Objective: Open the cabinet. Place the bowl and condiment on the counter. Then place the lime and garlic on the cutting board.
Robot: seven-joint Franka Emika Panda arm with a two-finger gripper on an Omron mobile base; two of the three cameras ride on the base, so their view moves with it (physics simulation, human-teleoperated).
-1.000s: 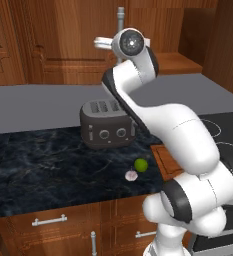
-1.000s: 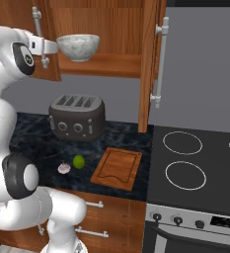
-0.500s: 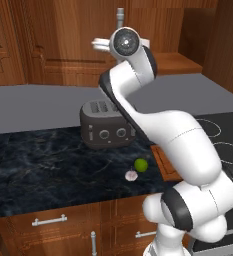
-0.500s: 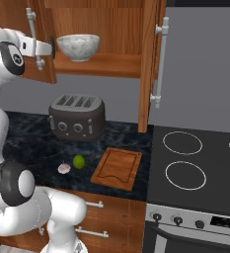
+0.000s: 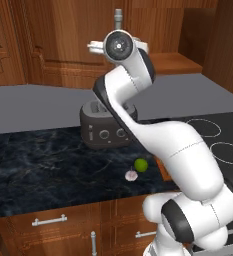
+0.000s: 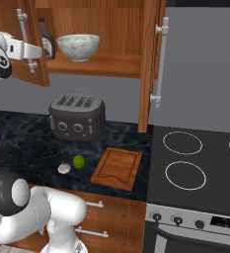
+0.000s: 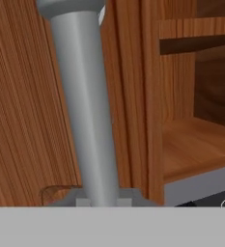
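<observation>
One reddish-brown wooden wall cabinet with panelled doors stands open above the counter, both doors swung out and each carrying one long vertical silver bar handle. The white arm's two-finger gripper is closed tight on the left door's handle, a smooth grey metal cylinder that runs up the hand view against straight-grained wood. On the lower bare wooden shelf inside sit one round, deep, whitish-grey marbled bowl and, just beside it on the side nearer the gripper, one small dark brown condiment bottle with a narrow neck and light label. Below, the dark blue-black marbled stone counter with pale veins holds one bright green round lime and one pale white-pink garlic bulb, lying just beside each other and apart from the one small rectangular reddish-brown cutting board with a grooved edge. One dark grey four-slot toaster with rounded corners and front knobs stands directly under the shelf, behind the fruit. A black stovetop with white ring burners adjoins the board's right side. In the left base view the arm's own elbow crosses in front of the toaster and shelf.
</observation>
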